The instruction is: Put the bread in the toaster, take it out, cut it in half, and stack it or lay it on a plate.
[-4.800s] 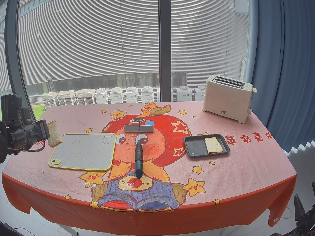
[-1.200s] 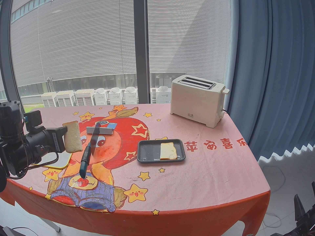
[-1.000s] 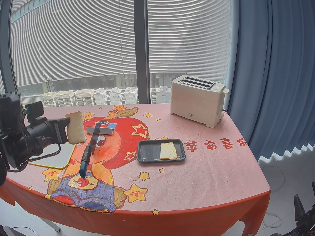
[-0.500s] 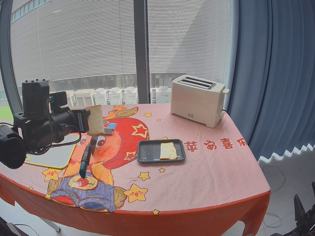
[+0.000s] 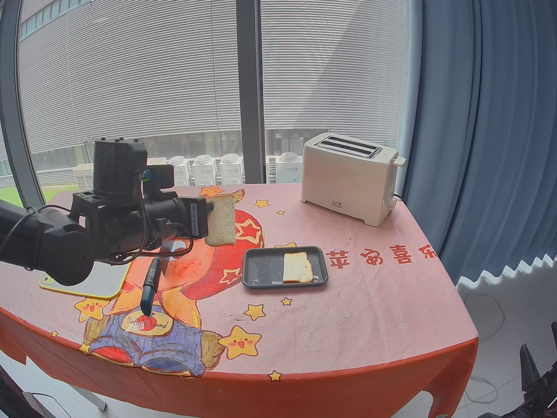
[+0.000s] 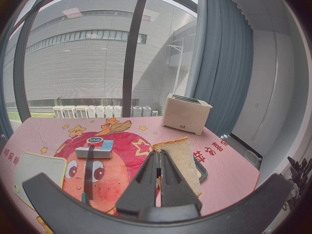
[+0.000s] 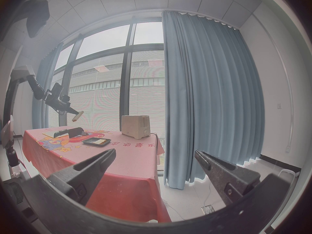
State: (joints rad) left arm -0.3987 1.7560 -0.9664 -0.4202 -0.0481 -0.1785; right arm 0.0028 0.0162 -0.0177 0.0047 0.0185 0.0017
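My left gripper (image 5: 203, 219) is shut on a slice of bread (image 5: 221, 220), held upright in the air above the table's middle, left of the dark plate (image 5: 262, 264). The left wrist view shows the fingers (image 6: 147, 169) pinched on the slice's edge (image 6: 180, 160). A smaller piece of bread (image 5: 297, 267) lies on the plate's right side. The white toaster (image 5: 350, 177) stands at the back right, both slots empty, well beyond the held slice. My right gripper (image 7: 155, 163) hangs open and empty, low and off the table's right side.
A knife (image 5: 151, 278) with a teal handle lies left of centre, its blade resting on a small block (image 6: 97, 152). A cutting board (image 5: 96, 277) lies at the left, partly under my arm. A blue curtain (image 5: 487, 117) hangs close behind the toaster.
The head camera shifted early on. Over the last second my left arm has carried the bread to the right, from beside the cutting board to near the plate.
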